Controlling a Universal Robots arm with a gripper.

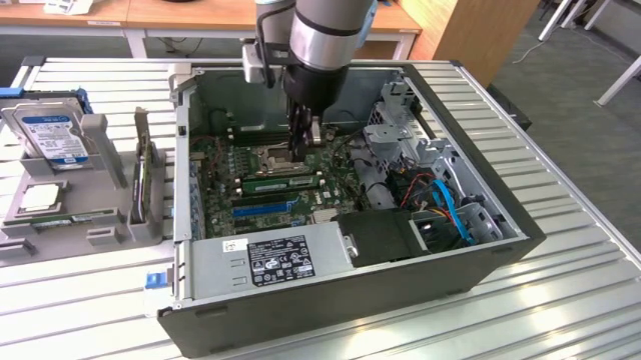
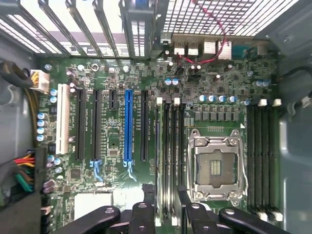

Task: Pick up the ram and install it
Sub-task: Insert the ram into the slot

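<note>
The ram (image 1: 284,182) is a long green stick lying in a memory slot of the motherboard (image 1: 225,169), inside the open computer case. My gripper (image 1: 303,150) hangs just above the slots beside the empty CPU socket (image 1: 275,156). In the wrist view the gripper (image 2: 165,202) is open, with its dark fingers (image 2: 146,200) spread to either side of the ram (image 2: 166,161) in its slot. I cannot tell whether the fingers touch the stick.
The black case walls (image 1: 481,172) and the drive cage (image 1: 401,142) hem the arm in. A power supply (image 1: 270,259) fills the near end. At the exterior view's left, a grey stand (image 1: 100,202) holds a hard drive (image 1: 50,135), a CPU, an upright card and one more green stick, lying low.
</note>
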